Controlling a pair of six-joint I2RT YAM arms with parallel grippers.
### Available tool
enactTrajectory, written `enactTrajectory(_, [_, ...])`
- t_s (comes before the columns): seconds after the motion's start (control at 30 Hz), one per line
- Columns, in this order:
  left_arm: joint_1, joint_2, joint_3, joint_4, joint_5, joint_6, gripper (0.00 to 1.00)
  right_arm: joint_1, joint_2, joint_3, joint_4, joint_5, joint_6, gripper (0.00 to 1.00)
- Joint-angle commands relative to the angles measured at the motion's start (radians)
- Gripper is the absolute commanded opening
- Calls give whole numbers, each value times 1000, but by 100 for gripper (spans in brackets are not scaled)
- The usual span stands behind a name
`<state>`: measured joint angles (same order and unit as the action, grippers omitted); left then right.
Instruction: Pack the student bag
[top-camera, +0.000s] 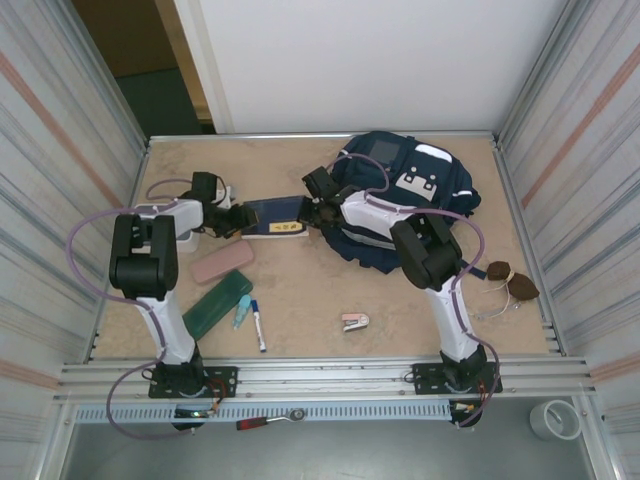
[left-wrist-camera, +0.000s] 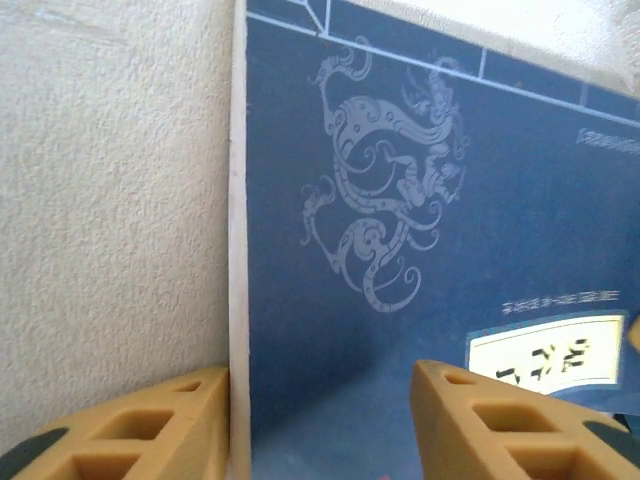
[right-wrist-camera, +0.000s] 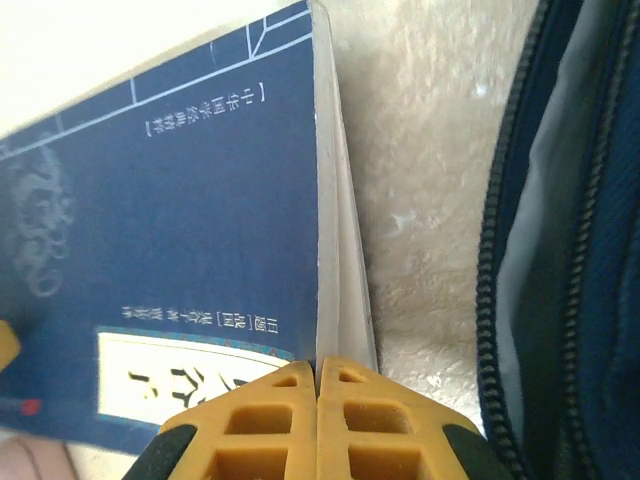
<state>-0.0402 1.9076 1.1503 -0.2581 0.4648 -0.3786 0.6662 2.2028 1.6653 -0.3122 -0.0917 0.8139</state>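
Starting with the left fingers (top-camera: 240, 222): spread apart, straddling the left edge of a dark blue book (top-camera: 275, 217), one tip over bare tabletop (top-camera: 300, 290), the other over the cover with its pale dragon print. Clamping nothing, judging by the wrist view. Toward the arm bases from those fingers: a pink pouch (top-camera: 222, 262), a green case (top-camera: 218, 303), a marker (top-camera: 258, 324).

Moving right, between the two sets of fingers: the book itself, flat on the tabletop, title label toward its right end.

At the book's right edge, the right fingers (right-wrist-camera: 318, 400): pressed fully together, tips touching the page block at the seam of cover and pages. Cannot tell whether nipping a sliver of cover or merely nudging it.

Just right of those closed fingers, past a strip of bare tabletop: the student bag (top-camera: 405, 190), lying flat, zipper parted, grey lining showing in the mouth.

Looks like the book-loading step, at the pick-up stage: book not yet lifted and not yet in the bag. Probably calls next for a firm hold on the book, raising one edge and closing the left fingers on it, then carrying it rightward and sliding it through the open zipper. Needs the mouth wide enough; risks catching a corner on the zipper teeth.
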Motion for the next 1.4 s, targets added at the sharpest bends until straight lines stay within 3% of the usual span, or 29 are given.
enactTrajectory(0.0, [32, -76, -23, 43, 35, -41, 55, -11, -151, 16, 70, -74, -82, 0])
enactTrajectory(0.27, [97, -314, -169, 227, 53, -98, 72, -65, -331, 39, -45, -254, -337, 0])
enactTrajectory(0.43, [93, -454, -272, 429, 211, -160, 80, -118, -473, -5, -90, -335, -433, 0])
enactTrajectory(0.57, [44, -485, -323, 592, 333, -247, 82, -174, -570, -46, -84, -444, -418, 0])
enactTrajectory(0.67, [-23, -505, -316, 633, 381, -180, 83, -206, -619, -41, -118, -550, -450, 0])
enactTrajectory(0.9, [-169, -590, -183, 363, 309, 275, 89, -243, -693, -18, -355, -638, -701, 0])
enactTrajectory(1.03, [-208, -535, -57, 192, 381, 469, 90, -249, -708, -4, -446, -674, -799, 0])
enactTrajectory(1.2, [-279, -422, 86, 5, 501, 596, 90, -252, -713, -2, -470, -727, -840, 0])
enactTrajectory(1.37, [-349, -312, 115, 21, 567, 568, 90, -254, -700, -34, -434, -709, -812, 0])
